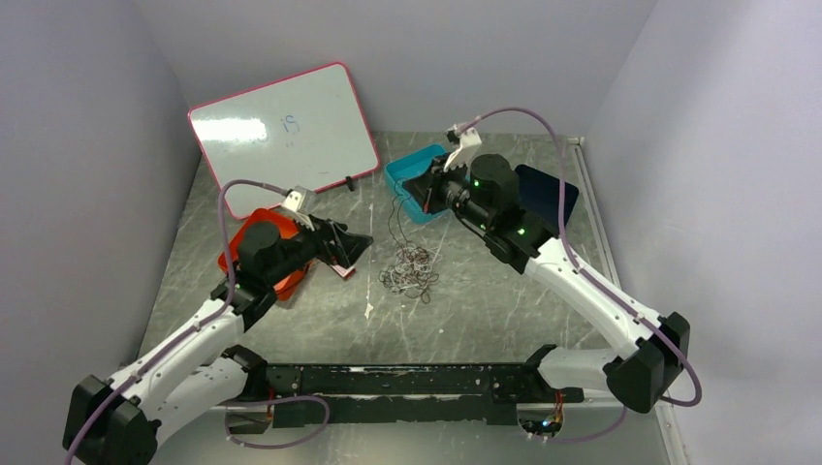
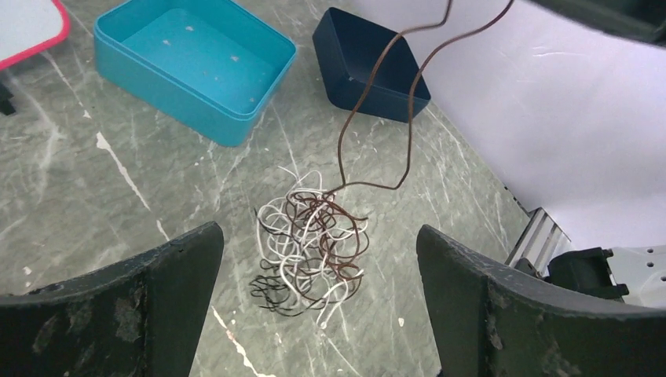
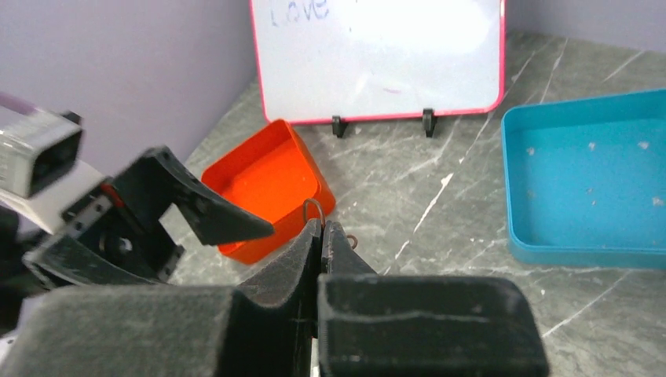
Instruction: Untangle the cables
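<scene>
Cables (image 2: 310, 251) lie in one loose heap on the counter (image 1: 504, 310), between the two arms and apart from every tray. White, black and reddish strands are looped through each other. One reddish cable (image 2: 409, 126) rises out of the heap as a long double run toward the right end effector (image 3: 320, 232). That one is pinched together on it, with a small wire loop poking out at the tips. Left end effector (image 2: 318, 234) hovers to the left of the heap, jaws spread wide, holding nothing.

Handling, my read: very light, thin, springy wire that holds its bends and slips easily from the pads. The whole clump probably lifts if one strand is pulled. Best hold is likely a pinch on the clump body or an outer white loop, to pin it while the reddish one draws out.

Hard to make out: crossings inside the knot, the cable count, any free ends. The tangle is tiny in the top view. The reddish run is cut off at the top edge of the left wrist view. In the right wrist view its own fingers block the heap. Teal tray (image 2: 165, 90), navy tray (image 2: 377, 98) and orange tray (image 3: 267, 177) show no wires.
</scene>
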Robot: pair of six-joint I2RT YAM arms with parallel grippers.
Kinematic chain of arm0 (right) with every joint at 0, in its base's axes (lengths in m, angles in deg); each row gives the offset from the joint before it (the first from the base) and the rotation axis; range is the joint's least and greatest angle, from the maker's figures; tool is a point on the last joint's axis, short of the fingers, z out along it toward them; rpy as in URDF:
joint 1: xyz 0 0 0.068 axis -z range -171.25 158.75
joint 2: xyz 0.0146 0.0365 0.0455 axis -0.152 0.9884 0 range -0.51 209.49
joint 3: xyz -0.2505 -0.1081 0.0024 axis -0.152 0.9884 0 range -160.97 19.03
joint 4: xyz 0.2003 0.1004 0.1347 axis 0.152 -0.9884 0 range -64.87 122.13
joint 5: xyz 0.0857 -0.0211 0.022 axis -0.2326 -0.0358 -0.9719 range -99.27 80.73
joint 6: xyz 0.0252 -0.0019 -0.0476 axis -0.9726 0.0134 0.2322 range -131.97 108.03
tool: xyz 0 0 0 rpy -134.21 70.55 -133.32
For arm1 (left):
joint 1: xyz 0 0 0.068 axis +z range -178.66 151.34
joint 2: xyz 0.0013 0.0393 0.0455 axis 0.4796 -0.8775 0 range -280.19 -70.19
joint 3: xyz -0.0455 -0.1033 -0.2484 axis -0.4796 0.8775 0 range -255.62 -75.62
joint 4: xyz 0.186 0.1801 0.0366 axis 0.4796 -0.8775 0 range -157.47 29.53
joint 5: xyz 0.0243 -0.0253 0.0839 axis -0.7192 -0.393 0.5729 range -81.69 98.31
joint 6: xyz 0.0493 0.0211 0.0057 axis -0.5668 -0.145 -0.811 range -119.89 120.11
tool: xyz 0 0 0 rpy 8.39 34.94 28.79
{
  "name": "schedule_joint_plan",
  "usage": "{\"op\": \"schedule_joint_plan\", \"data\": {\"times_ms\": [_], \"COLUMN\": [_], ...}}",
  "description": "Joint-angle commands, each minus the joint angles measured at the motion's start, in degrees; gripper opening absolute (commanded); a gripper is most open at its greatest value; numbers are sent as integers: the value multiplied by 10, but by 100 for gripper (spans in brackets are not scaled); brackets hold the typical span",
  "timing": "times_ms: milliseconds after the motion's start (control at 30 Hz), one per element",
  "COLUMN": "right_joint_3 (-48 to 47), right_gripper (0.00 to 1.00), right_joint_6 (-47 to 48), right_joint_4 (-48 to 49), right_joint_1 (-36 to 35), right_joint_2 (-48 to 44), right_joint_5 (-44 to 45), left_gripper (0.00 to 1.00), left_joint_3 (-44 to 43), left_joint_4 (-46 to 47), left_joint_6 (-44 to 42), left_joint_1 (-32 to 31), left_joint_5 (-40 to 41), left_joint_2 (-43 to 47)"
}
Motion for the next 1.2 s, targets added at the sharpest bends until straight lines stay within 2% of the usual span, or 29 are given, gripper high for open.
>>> {"op": "schedule_joint_plan", "data": {"times_ms": [0, 233, 467, 800, 1167], "right_joint_3": [-25, -25, -37, -48, -36], "right_gripper": [0, 0, 0, 0, 0], "right_joint_6": [-17, -64, -82, -93, -112], "right_joint_4": [-13, 0, 12, 15, 35], "right_joint_1": [0, 0, 0, 0, 0], "right_joint_2": [-22, -39, -47, -48, -46], "right_joint_5": [31, 52, 55, 34, 0], "left_gripper": [97, 96, 91, 91, 100], "left_joint_3": [3, 6, 6, -5, -56], "left_joint_4": [96, 164, 150, 176, 258], "left_joint_6": [-3, -19, -67, -101, -101], "left_joint_1": [-16, -32, -64, -100, -122], "left_joint_5": [-4, -33, -6, 16, 28], "left_joint_2": [-30, -82, -133, -218, -260]}}
